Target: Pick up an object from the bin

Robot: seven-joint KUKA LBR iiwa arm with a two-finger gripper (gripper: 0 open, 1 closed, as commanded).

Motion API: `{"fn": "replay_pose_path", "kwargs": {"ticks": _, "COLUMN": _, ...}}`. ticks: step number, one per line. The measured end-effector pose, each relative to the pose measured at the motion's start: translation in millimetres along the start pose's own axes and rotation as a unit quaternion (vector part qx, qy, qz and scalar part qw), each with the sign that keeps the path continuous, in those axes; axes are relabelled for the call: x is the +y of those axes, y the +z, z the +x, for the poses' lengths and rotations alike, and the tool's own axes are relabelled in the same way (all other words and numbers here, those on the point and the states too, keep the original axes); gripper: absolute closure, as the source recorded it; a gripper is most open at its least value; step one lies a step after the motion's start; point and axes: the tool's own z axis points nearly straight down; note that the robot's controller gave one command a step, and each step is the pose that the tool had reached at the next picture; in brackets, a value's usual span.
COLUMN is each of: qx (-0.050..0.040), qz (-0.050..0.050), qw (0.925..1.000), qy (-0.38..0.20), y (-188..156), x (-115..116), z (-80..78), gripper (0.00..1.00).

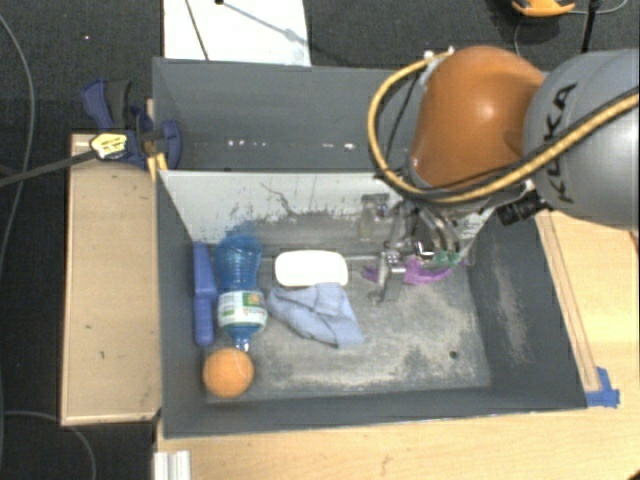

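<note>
End effector (405, 262) is low in the bin (430, 346), right of centre and towards the far wall, hanging under the orange wrist cover (470, 118). Can't tell whether it's wide or closed: the wrist hardware crowds the tip from this angle. Nearest object is a small purple thing (432, 273), right at the tip and mostly on its right side, with a bit poking out left. Its long axis looks roughly left-right. Whether it's already gripped or just lying under the tip, can't tell, so I'd treat it as the candidate, not as held. To the left of the tip there's a white oval pad-like object (311, 269), apart from the tip, long axis left-right. Just near of that is a crumpled blue-grey cloth (322, 315), touching or almost touching the oval. Further left: a blue water bottle (239, 288) lying far-to-near, a blue bar (203, 293) alongside it against the left wall, and an orange ball (228, 373) in the near-left corner by the bottle's end. Room: the floor near and right of the tip is bare, so a straight lift looks clear there. Tighter margins, in my judgement, are the far wall behind the wrist and the right wall beside the arm. Nothing is stacked on the purple thing, so no snag expected from neighbours.
</note>
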Motion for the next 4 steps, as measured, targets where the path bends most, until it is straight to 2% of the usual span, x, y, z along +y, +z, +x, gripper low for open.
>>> {"fn": "replay_pose_path", "kwargs": {"ticks": 1, "qx": -0.004, "qz": 0.0, "qw": 1.0, "qy": 0.001, "y": -4.8, "x": -0.4, "z": -1.1, "gripper": 0.0}}
{"fn": "replay_pose_path", "kwargs": {"ticks": 2, "qx": -0.0053, "qz": 0.0, "qw": 0.9998, "qy": -0.017, "y": 50.0, "x": 30.3, "z": 20.3, "gripper": 0.0}}
{"fn": "replay_pose_path", "kwargs": {"ticks": 3, "qx": -0.0019, "qz": 0.0, "qw": 0.9965, "qy": -0.083, "y": 79.5, "x": 58.8, "z": 23.9, "gripper": 0.0}}
{"fn": "replay_pose_path", "kwargs": {"ticks": 4, "qx": -0.0073, "qz": -0.001, "qw": 0.9953, "qy": -0.097, "y": 113.1, "x": 50.7, "z": 24.1, "gripper": 0.0}}
